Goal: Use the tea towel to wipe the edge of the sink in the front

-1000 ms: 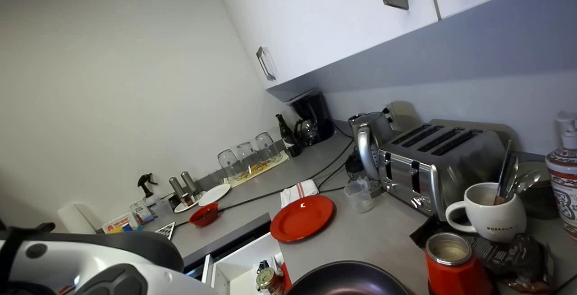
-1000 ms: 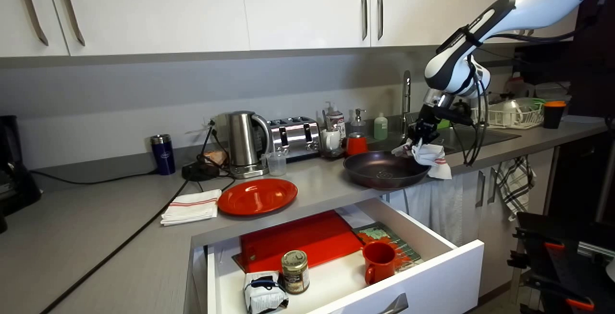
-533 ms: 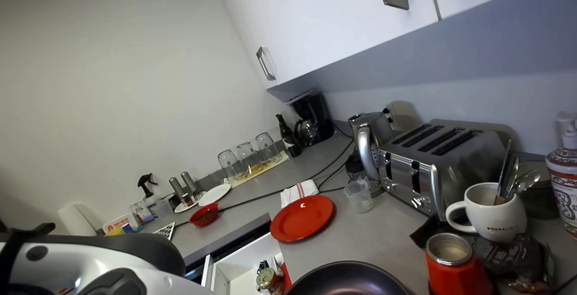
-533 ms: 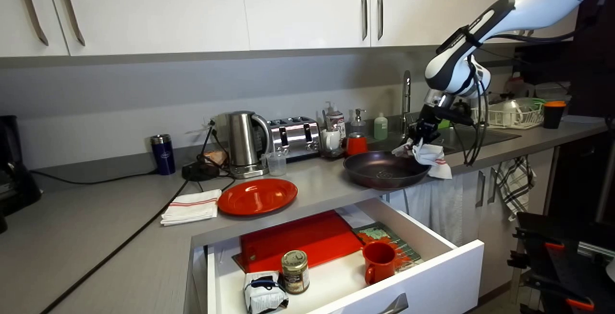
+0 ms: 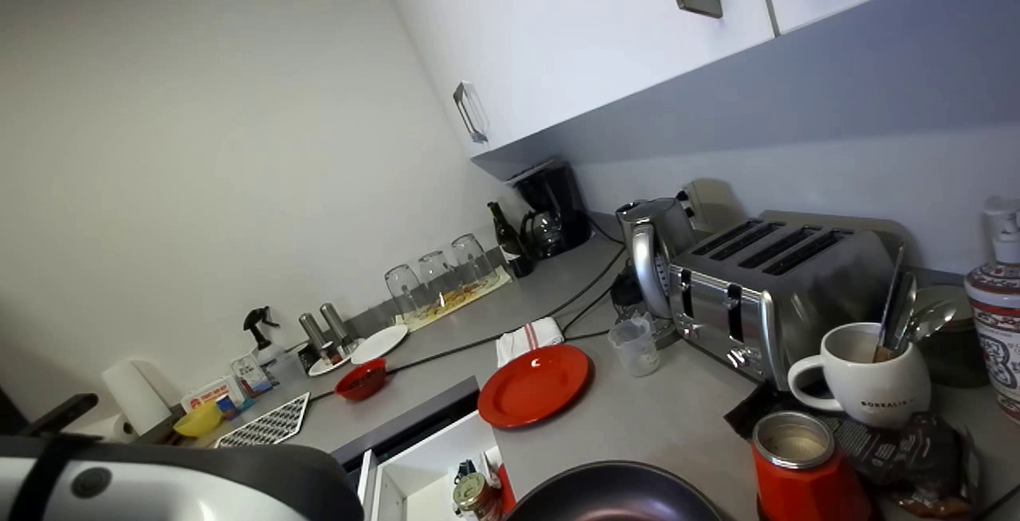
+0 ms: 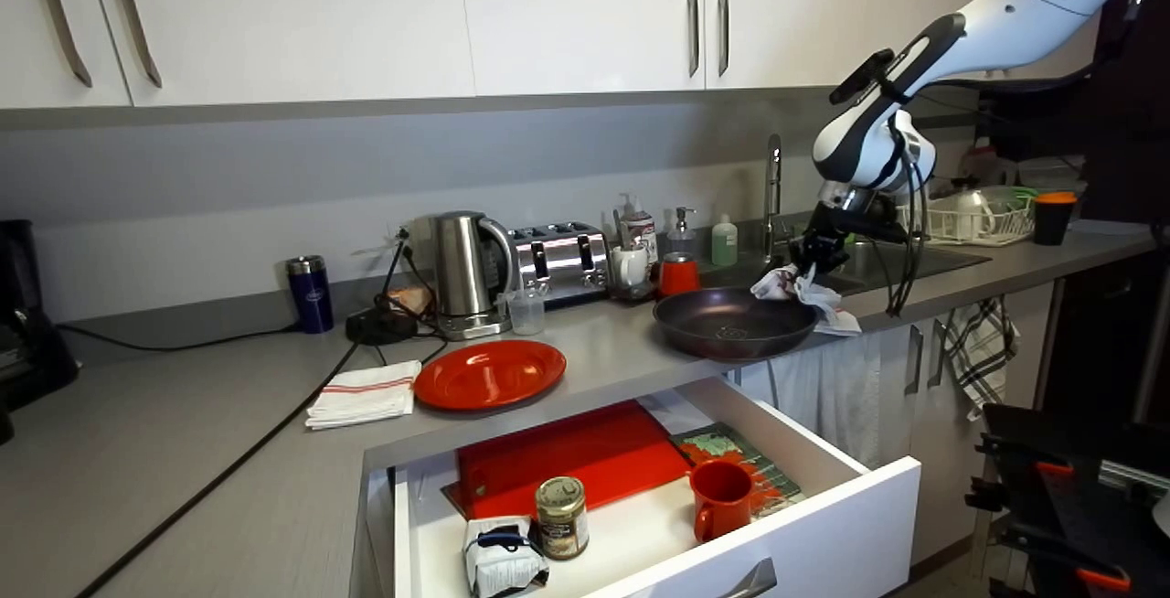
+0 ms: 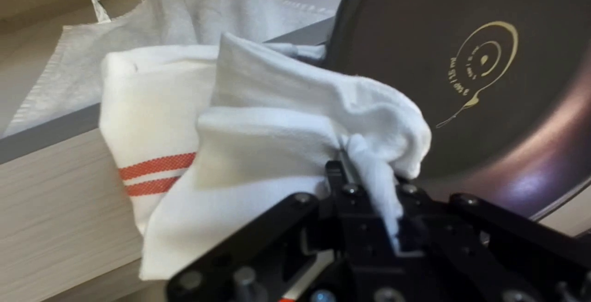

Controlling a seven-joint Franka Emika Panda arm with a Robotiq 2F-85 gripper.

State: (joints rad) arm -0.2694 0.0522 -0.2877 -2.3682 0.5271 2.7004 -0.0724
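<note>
Your gripper (image 7: 371, 177) was clamped on the towel (image 7: 249, 149), a white fold squeezed between the jaws. In the wrist view the rest of the cloth bunched and spread to one side, a flap with two red stripes crossing the front edge of the counter (image 6: 603, 347).

Pan (image 6: 731, 328): just beside your towel, dark, pale markings on its inner base. One fold overlapped its rim in the wrist view; whether the two touched, you could not tell.

In an exterior view your arm (image 6: 1015, 26) reached down from the upper right. It had the towel low in front of the sink (image 6: 946, 260), by the right side of the pan. Whether cloth met the sink's rim, you could not tell either. Tap (image 6: 773, 179) stood upright behind.

Farther along, in both exterior views, you had the plate (image 6: 489, 376) lying just beside a folded napkin (image 6: 363, 397). Kettle (image 6: 457, 267) and toaster (image 6: 571, 264) stood next to each other farther back. Below the counter the drawer (image 6: 841, 534) stood pulled out; an exterior view gave you a mug (image 6: 722, 502) in it and a jar (image 6: 561, 525), the two apart.
</note>
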